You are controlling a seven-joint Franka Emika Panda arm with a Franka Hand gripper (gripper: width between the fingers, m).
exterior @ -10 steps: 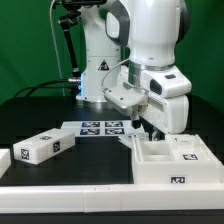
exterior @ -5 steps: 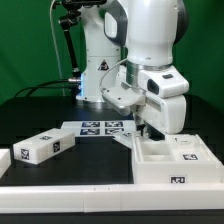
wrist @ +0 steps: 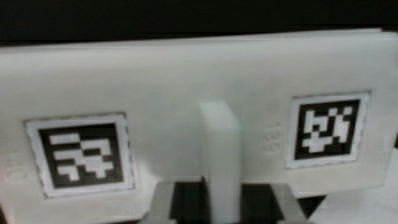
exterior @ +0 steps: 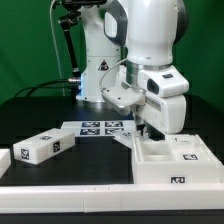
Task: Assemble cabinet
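Note:
The white cabinet body [exterior: 176, 170], an open box with marker tags, stands at the exterior view's right. My gripper [exterior: 148, 131] reaches down behind it, onto a loose panel. In the wrist view a white cabinet panel [wrist: 196, 80] with two tags fills the picture, and a thin white ridge [wrist: 219, 140] runs up its middle. My gripper [wrist: 221, 206] straddles that ridge. Its dark fingers [wrist: 189, 206] lie against both sides of the ridge, so it is shut on it. A loose white cabinet block [exterior: 46, 145] with tags lies at the exterior view's left.
The marker board [exterior: 100, 127] lies flat on the black table behind the parts. Another white piece [exterior: 5, 159] shows at the far left edge. A white rail [exterior: 70, 188] runs along the table's front. The robot base stands behind the marker board.

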